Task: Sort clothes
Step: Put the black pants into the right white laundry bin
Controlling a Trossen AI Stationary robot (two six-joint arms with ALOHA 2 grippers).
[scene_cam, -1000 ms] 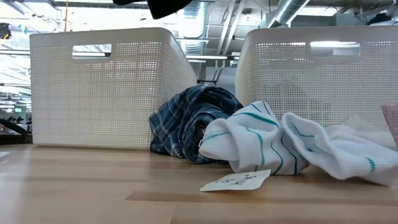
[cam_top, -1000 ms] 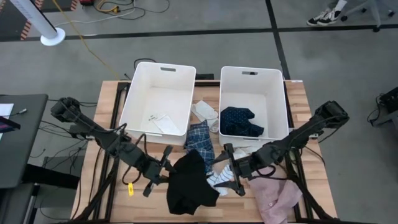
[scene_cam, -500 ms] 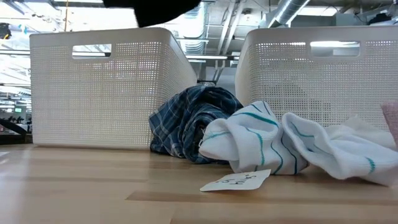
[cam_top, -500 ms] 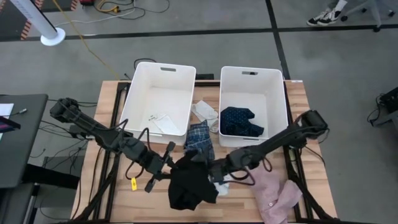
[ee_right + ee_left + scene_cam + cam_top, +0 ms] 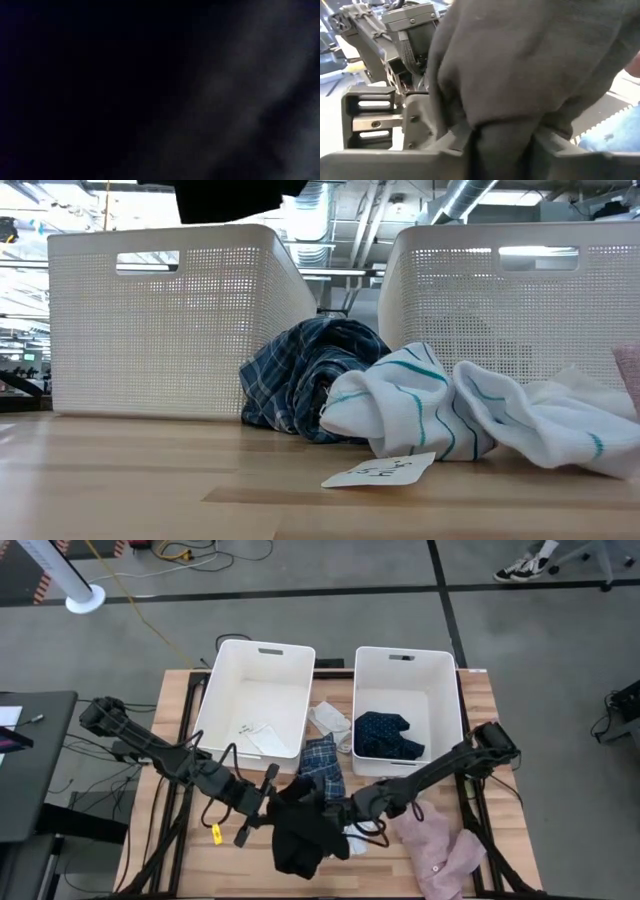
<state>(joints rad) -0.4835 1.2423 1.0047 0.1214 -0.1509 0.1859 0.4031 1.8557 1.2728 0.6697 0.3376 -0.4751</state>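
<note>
Holding black garment [image 5: 303, 835] aloft near table's front edge | left pincer [image 5: 272, 802] pinching its cloth; right pincer [image 5: 338, 813] against it, grip unclear | risk: handover slips, garment drops onto striped socks [image 5: 470, 415].

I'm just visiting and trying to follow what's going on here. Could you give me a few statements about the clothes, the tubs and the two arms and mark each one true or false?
1. Both grippers meet at the black garment. True: the left gripper and the right gripper are at its two sides.
2. The navy dotted garment lies in the right tub. True.
3. The pink garment is in the left tub. False: it lies on the table, near the front right corner.
4. The blue plaid garment sits between the two tubs. True.
5. The striped socks hang in the air. False: they lie on the table.
</note>
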